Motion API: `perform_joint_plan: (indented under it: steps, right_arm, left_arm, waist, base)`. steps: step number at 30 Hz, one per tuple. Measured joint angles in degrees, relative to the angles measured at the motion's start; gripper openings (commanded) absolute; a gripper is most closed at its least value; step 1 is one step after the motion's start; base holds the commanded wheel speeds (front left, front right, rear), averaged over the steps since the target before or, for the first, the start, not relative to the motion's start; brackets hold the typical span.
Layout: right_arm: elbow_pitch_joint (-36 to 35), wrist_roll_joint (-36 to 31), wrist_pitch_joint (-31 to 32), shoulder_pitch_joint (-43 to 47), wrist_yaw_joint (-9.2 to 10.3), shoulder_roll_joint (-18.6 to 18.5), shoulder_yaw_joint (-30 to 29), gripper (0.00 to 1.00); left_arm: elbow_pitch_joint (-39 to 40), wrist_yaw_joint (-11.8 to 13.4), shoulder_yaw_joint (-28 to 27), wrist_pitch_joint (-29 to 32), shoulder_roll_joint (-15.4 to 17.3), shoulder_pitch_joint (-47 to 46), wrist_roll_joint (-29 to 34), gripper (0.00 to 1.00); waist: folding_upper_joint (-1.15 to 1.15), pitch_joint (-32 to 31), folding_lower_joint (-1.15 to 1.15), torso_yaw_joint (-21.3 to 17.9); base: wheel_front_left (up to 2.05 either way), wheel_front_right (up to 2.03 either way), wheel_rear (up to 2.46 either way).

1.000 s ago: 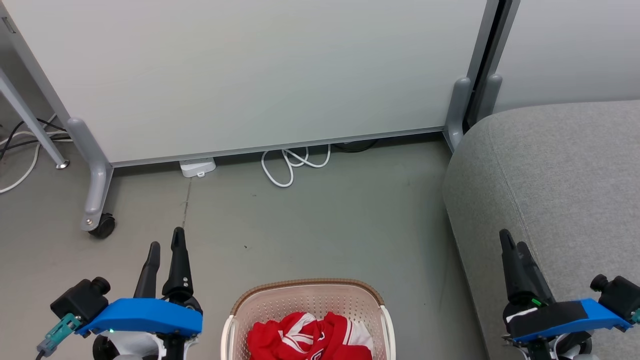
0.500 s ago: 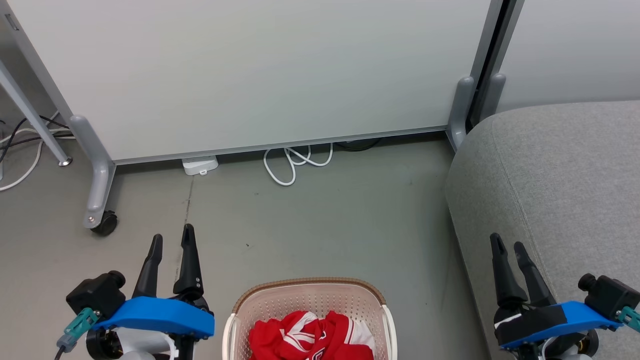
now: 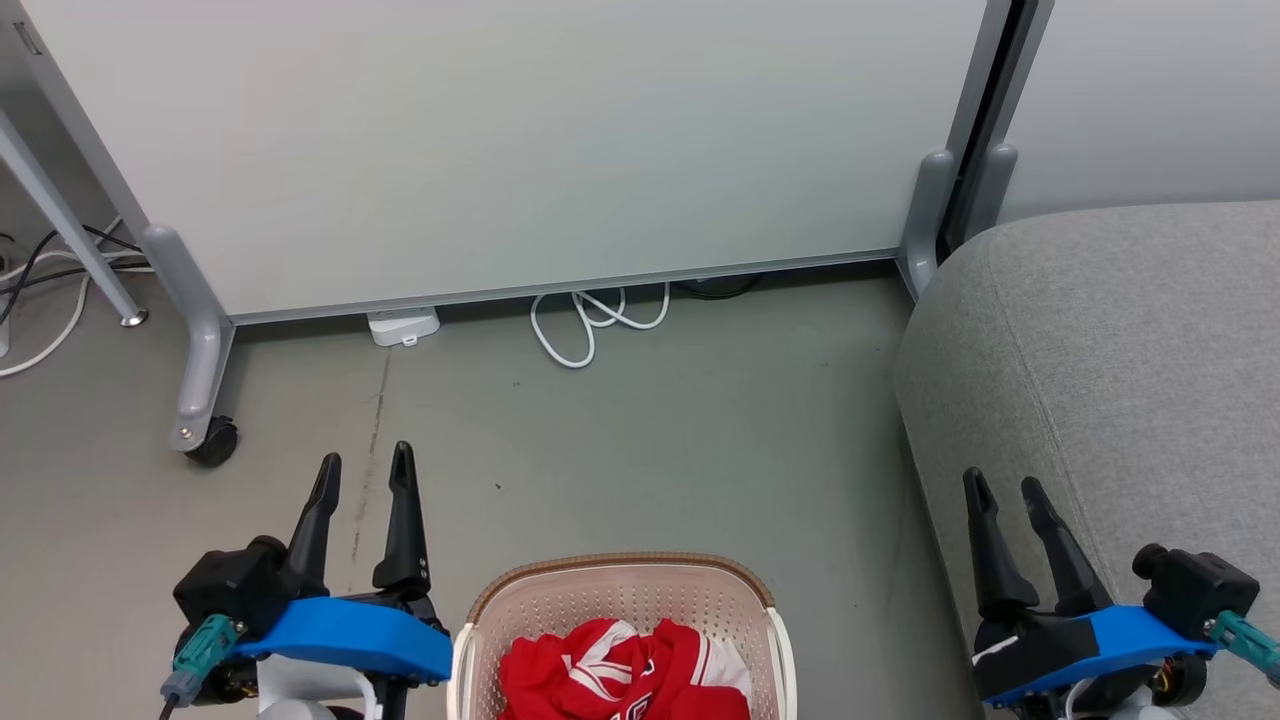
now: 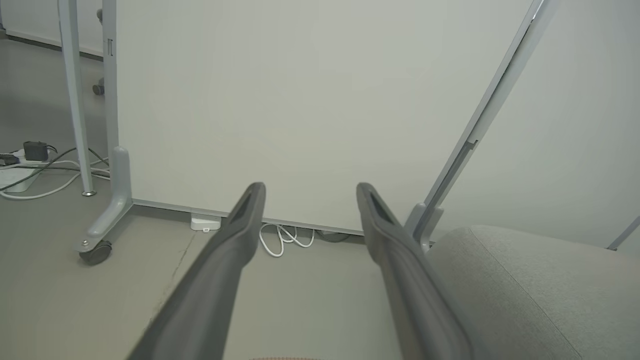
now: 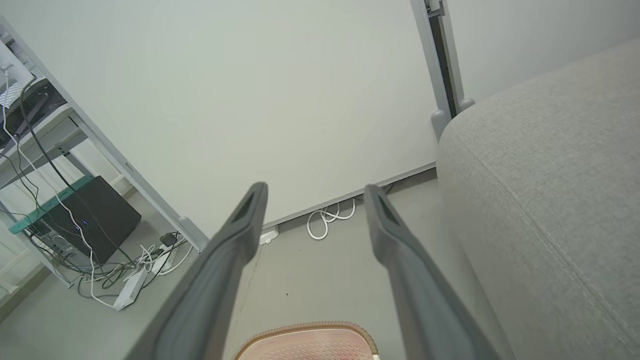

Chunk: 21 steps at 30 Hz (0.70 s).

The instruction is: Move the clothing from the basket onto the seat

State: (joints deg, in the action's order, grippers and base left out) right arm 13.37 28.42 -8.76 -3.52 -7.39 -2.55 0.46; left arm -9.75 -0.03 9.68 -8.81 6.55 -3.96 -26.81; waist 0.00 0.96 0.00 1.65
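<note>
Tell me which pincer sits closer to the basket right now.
The left pincer: in the head view it sits just beside the left rim of the basket, while the right pincer hangs over the edge of the seat, farther off.

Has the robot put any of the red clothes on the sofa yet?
Not yet. Done: nothing; the red clothes lie bunched in the laundry basket, none on the visible part of the grey sofa. In hand: nothing; the left gripper and right gripper are open and empty, either side of the basket. Left: lifting the clothes onto the sofa.
</note>
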Motion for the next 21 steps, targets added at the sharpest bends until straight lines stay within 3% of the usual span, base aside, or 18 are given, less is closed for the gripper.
perform_joint_plan:
  steps: [21]
  right_arm:
    - [0.1,-11.4,-2.8,-0.1,-0.01,-0.1,1.1,1.00]
  left_arm:
    - [0.9,0.5,2.2,-2.8,0.4,-0.4,11.3,1.00]
  waist:
    - [0.00,0.1,0.00,0.7]
  base:
    - [0.00,0.00,0.00]
